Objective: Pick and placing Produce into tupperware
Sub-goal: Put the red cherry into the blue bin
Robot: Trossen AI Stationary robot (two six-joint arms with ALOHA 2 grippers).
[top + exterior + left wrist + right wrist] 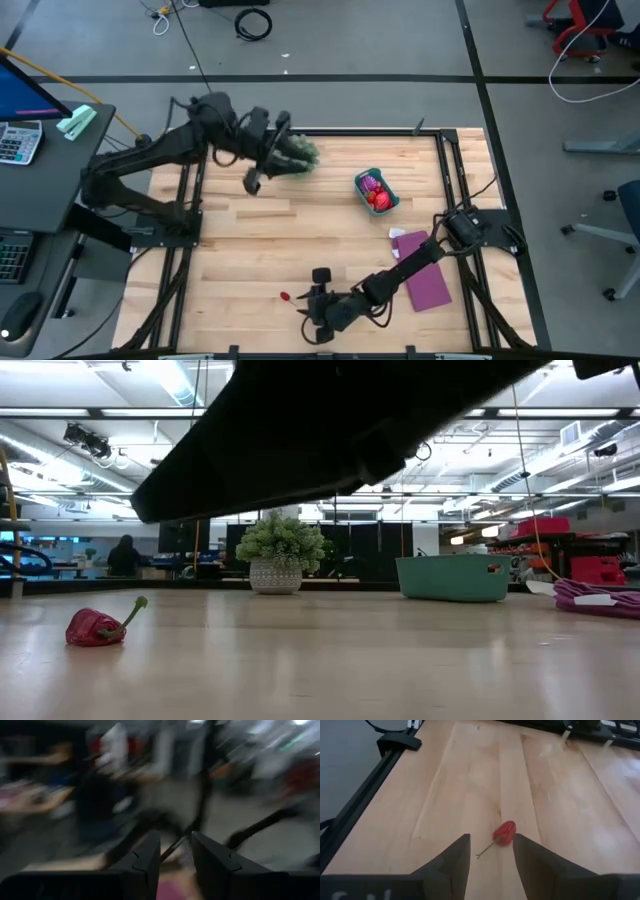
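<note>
A small red pepper with a thin green stem (504, 832) lies on its side on the wooden table near the front edge (285, 296) (97, 627). My right gripper (491, 855) is low over the table, open, just short of the pepper, which shows ahead between its fingers; it touches nothing (308, 308). The teal tupperware (376, 191) (452, 577) stands right of the table's middle with a red fruit and a purple-pink one inside. My left gripper (176, 857) is raised over the table's far side, open, with nothing seen between its fingers.
A green leafy plant in a pale pot (300, 153) (280, 555) stands at the far side, well below my left gripper. A flat purple sheet (425, 272) lies under my right arm. Bare wood stretches between the pepper and the tub.
</note>
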